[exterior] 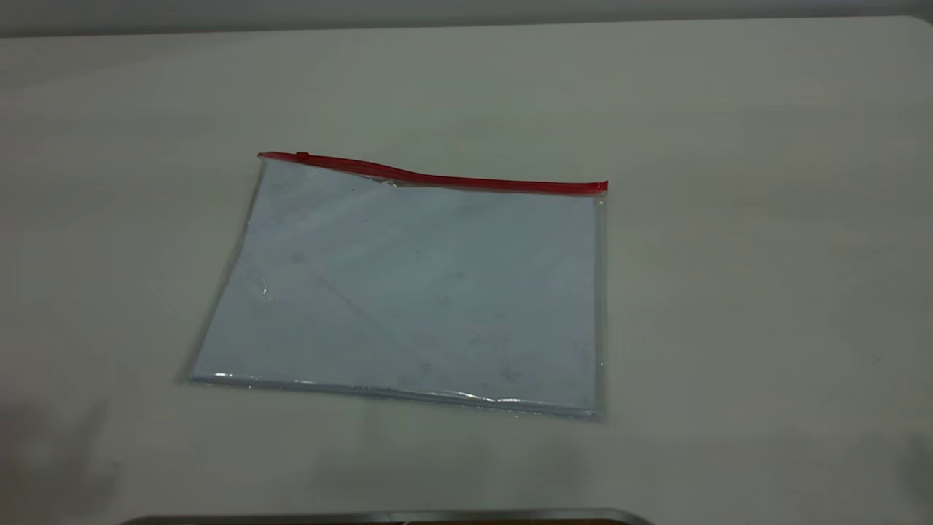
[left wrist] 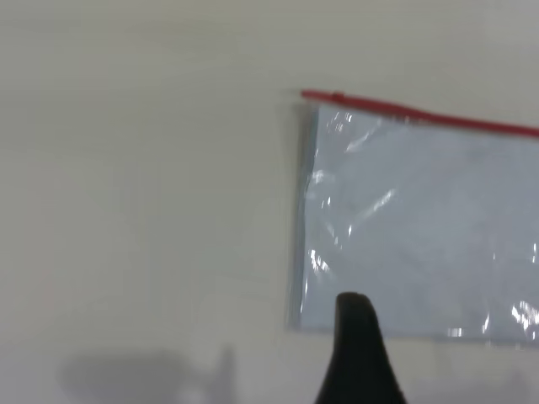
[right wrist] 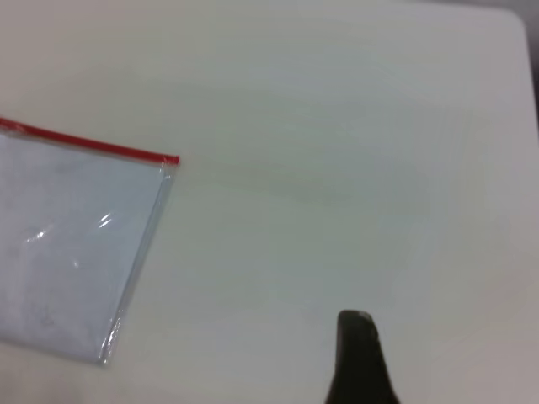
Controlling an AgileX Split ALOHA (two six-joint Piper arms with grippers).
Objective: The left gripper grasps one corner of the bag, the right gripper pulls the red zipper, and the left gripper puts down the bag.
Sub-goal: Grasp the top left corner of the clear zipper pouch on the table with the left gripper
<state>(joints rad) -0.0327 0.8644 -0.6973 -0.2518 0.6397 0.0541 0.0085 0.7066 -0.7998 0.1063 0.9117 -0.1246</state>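
- Bag [exterior: 408, 292] of clear plastic lies flat on the pale table [exterior: 729, 219], well apart from any table edge in the exterior view, with a smudged white sheet [exterior: 437, 306] showing through it.
- Red zipper [exterior: 437, 177] runs along the far long edge of the bag; it bows slightly near the middle, and a small slider tab [exterior: 301, 155] sits close to its left end.
- Corner of the bag [exterior: 264, 157] at the left end of the zipper rests on the table with nothing touching it; the corner at the other end lies flat too.
- Left gripper [left wrist: 358, 353] does not appear in the exterior view. In the left wrist view only one dark fingertip shows, above the near left corner of the bag; it does not touch the plastic, but I cannot tell whether the pincer is released or clenched.
- Right gripper [right wrist: 360, 358] is likewise outside the exterior view. Its wrist view shows one dark fingertip over bare table, well apart from the right end of the zipper and the bag's right edge; whether this pincer is released or clenched cannot be told either.
- Dark strip [exterior: 386, 517] with a metallic rim sits at the near edge of the exterior view.
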